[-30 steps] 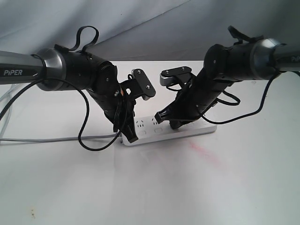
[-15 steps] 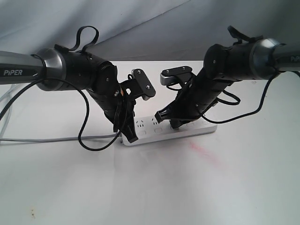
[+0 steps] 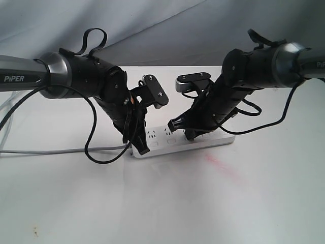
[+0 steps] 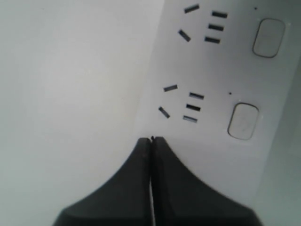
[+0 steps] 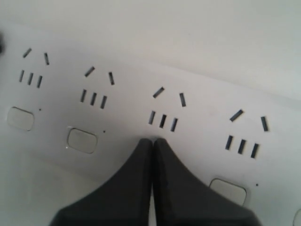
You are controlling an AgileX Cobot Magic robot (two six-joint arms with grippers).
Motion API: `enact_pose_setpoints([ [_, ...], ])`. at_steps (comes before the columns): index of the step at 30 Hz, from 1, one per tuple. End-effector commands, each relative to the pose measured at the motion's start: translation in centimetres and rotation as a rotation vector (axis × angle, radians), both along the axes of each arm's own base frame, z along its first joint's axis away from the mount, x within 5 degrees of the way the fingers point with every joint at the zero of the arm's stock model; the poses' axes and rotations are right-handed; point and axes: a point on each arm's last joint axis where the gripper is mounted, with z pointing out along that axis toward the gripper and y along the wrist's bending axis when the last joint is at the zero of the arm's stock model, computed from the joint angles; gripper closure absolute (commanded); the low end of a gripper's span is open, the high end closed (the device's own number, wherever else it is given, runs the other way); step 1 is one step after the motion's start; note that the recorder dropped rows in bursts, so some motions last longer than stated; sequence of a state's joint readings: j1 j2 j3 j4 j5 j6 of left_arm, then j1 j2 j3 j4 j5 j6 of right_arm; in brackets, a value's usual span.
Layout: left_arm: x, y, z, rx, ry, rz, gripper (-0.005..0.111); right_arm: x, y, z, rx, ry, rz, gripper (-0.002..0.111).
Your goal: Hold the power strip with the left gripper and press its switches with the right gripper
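Observation:
The white power strip (image 3: 213, 140) lies on the table between both arms. Its grey cord (image 3: 51, 151) runs off to the left. My left gripper (image 3: 142, 150), on the "PiPER" arm, is shut, its tips resting on the strip's cord end. In the left wrist view that gripper (image 4: 151, 139) is closed on nothing, on the strip (image 4: 211, 66) beside two switches (image 4: 243, 121). My right gripper (image 3: 188, 135) is shut and points down onto the strip's middle. In the right wrist view its tips (image 5: 153, 140) sit just below a socket, covering that socket's switch; neighbouring switches (image 5: 82, 140) show.
A white table (image 3: 162, 203) carries everything, and a grey cloth backdrop (image 3: 167, 25) hangs behind it. A faint red smear (image 3: 221, 165) marks the table in front of the strip. Black cables (image 3: 94, 152) loop under the left arm.
My right arm has edged slightly lower over the strip. The left arm and the strip have not moved.

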State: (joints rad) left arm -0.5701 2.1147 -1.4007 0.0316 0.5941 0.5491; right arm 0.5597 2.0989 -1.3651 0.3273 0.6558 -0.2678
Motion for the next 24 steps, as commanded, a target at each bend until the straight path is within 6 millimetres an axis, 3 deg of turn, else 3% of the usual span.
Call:
enact_pose_setpoints([
  [1,-0.2,-0.1,-0.3,0.005,0.021,0.007,0.107,-1.0,-0.8,-2.4,-0.08,0.098,0.015,0.108],
  [14,-0.2,-0.1,-0.3,0.005,0.021,0.007,0.107,-2.6,1.0,-2.6,-0.214,0.047,0.066,0.108],
  [24,-0.2,-0.1,-0.3,0.005,0.021,0.007,0.107,-2.3,1.3,-2.0,-0.196,0.021,0.059,0.108],
])
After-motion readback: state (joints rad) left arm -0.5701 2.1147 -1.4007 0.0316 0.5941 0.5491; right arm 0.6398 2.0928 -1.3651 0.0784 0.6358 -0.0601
